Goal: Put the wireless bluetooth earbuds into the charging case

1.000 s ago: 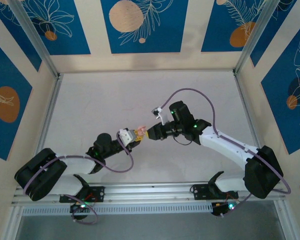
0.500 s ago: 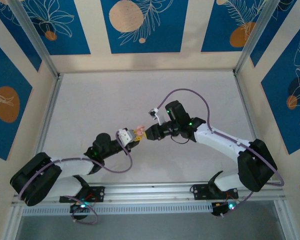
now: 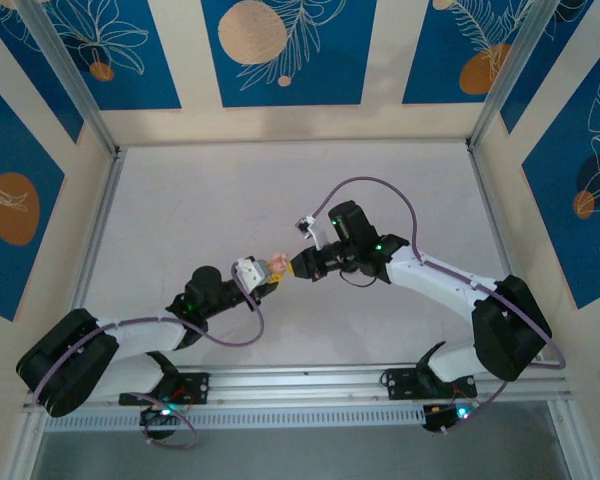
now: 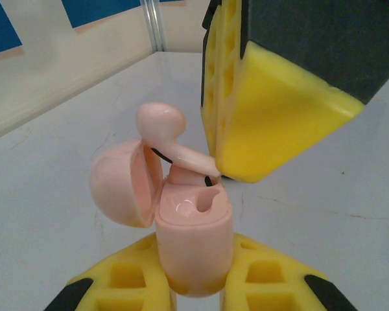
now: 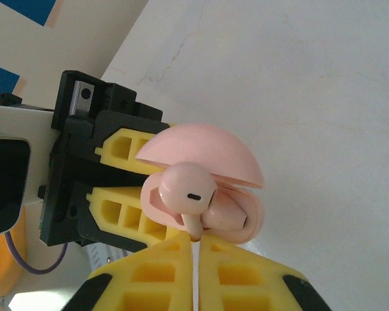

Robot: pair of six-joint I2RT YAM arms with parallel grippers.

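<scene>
My left gripper (image 3: 266,271) is shut on the pink charging case (image 4: 193,241), whose lid (image 4: 120,184) hangs open to the left. A pale pink earbud (image 5: 187,188) is pinched by its stem in my right gripper (image 5: 196,244). Its head sticks up clear of the case (image 5: 238,212), above the open lid (image 5: 201,152). In the left wrist view the earbud (image 4: 163,128) leans over the far side of the case top, and a near socket (image 4: 205,203) is open. The two grippers meet mid-table, with the right gripper (image 3: 298,267) touching the case (image 3: 278,263).
A white table (image 3: 230,200) enclosed by metal rails and patterned blue walls. The arms' bases sit on the rail (image 3: 300,385) along the near edge. A purple cable (image 3: 380,185) loops above the right wrist.
The right gripper has crept slightly left with the earbud, closing on the case. The left gripper has held the case nearly still.
</scene>
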